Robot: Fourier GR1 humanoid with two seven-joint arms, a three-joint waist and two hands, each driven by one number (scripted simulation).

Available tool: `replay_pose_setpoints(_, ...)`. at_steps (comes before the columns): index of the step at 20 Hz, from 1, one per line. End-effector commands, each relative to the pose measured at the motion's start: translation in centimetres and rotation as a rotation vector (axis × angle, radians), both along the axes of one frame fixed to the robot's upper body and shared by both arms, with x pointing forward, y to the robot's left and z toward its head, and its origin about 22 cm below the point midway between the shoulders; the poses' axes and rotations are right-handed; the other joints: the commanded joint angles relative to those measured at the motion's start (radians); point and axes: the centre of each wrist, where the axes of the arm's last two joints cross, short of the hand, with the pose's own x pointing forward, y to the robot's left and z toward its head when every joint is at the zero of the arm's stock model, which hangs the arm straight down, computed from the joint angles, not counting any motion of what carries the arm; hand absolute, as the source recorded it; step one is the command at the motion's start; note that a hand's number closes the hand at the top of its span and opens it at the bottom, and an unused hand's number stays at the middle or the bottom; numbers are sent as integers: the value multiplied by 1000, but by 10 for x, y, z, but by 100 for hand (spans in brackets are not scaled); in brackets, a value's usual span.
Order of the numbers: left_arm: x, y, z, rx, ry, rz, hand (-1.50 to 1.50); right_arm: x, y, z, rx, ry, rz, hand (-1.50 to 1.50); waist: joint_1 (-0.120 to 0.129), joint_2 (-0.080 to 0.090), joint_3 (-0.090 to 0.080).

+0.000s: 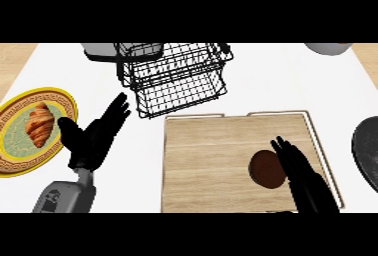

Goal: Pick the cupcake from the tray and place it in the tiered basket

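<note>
A dark brown cupcake [266, 168] sits on the wooden tray [214, 160], right of the tray's middle. My right hand [303, 175] lies just right of it with its fingers straight, alongside the cupcake and partly over its edge; I cannot tell whether they touch. The black wire tiered basket [177, 75] stands behind the tray at the top centre. My left hand [92, 137] is open with fingers up, left of the tray, holding nothing.
A yellow-rimmed plate [11, 150] with a croissant [40, 125] lies at the far left. A dark plate [367, 150] shows at the right edge. A grey appliance [100, 50] and a pale vessel [328, 47] stand along the back.
</note>
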Motion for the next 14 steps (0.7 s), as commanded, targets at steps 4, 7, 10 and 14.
replay_pose_setpoints(4,-2,-16,-9,-2,10,0,0,17,11,-26,-8,1,3,-150,2,5,6)
replay_pose_setpoints(7,0,16,-2,15,13,-4,0,35,-5,-13,-8,10,14,-150,4,5,6)
replay_pose_setpoints(10,0,2,4,-17,19,-14,0,34,9,-24,-23,51,45,-150,4,5,6)
replay_pose_setpoints(14,10,-5,6,15,2,8,0,25,11,-27,20,-2,175,150,1,5,6)
